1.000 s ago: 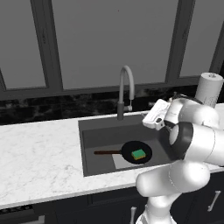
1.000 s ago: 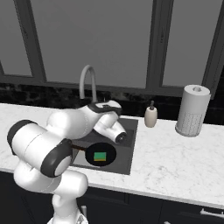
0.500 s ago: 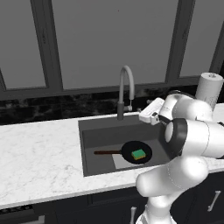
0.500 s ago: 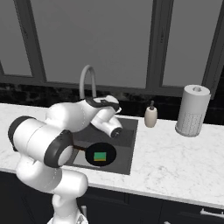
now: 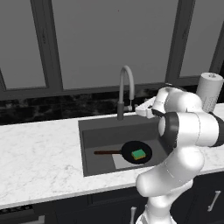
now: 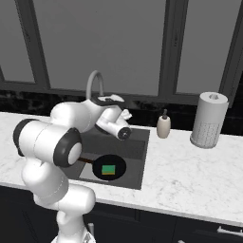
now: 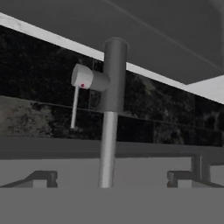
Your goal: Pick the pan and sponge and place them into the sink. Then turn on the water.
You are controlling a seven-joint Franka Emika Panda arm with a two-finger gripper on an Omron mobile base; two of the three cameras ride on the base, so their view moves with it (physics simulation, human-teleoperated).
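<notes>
Left base view: a white marble countertop (image 5: 39, 153) carries a dark recessed sink (image 5: 89, 144). On the sink floor lies the black pan (image 5: 131, 151), its brown handle pointing left, and the green-topped sponge (image 5: 138, 154) rests inside the pan. Both look already delivered, so the step in hand seems to be the water. The white arm reaches toward the back of the sink, its gripper (image 5: 141, 109) just beside the base of the tall gooseneck faucet (image 5: 124, 89). A paper towel roll (image 5: 209, 89) stands on the right.

Right base view: pan (image 6: 109, 167) and sponge (image 6: 108, 169) sit in the sink (image 6: 135, 159) beneath the arm. The gripper (image 6: 110, 100) is at the faucet (image 6: 95, 80), apparently lined up for its lever. A soap bottle (image 6: 163, 126) stands well apart to the right.

Hand view: the faucet column (image 7: 111, 113) fills the centre, its lever knob (image 7: 85, 78) up left. The two fingertips (image 7: 41, 178) stand wide apart on either side of the column, empty.
</notes>
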